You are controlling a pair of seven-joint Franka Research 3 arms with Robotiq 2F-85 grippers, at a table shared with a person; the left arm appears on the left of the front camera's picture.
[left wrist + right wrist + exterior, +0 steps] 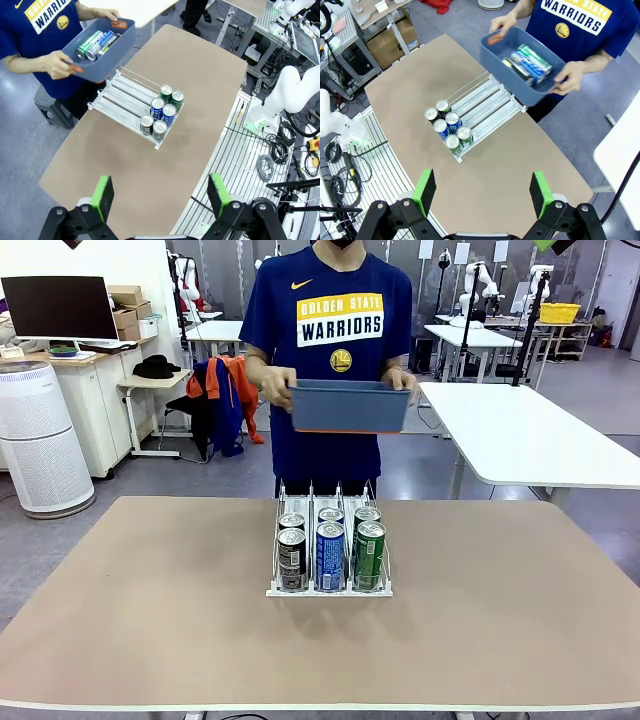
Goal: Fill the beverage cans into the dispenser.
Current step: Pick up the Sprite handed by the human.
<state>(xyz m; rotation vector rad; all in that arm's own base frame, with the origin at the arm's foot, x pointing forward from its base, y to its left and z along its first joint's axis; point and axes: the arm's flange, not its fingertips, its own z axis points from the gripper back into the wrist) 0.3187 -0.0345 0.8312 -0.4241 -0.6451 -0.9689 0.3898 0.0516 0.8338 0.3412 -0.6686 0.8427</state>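
The white wire dispenser (300, 504) stands mid-table and holds several beverage cans at its front: a black one (291, 560), a blue-and-white one (330, 556) and a green one (369, 555), with more behind them. From above the dispenser (122, 97) (487, 102) shows bare lanes behind the cans (161, 112) (447, 127). A person at the far side holds a blue-grey bin (349, 406) (102, 52) (525, 70) with both hands above the table edge; more cans (95, 42) (527, 62) lie inside. My left gripper (161, 195) and right gripper (482, 192) hang open high over the table, holding nothing.
A second white table (530, 435) stands behind on the right. At the back left are a chair with clothes (220, 400), a desk with a monitor (58, 308) and a white air purifier (38, 440). Cables and an arm base (280, 110) lie beside the table.
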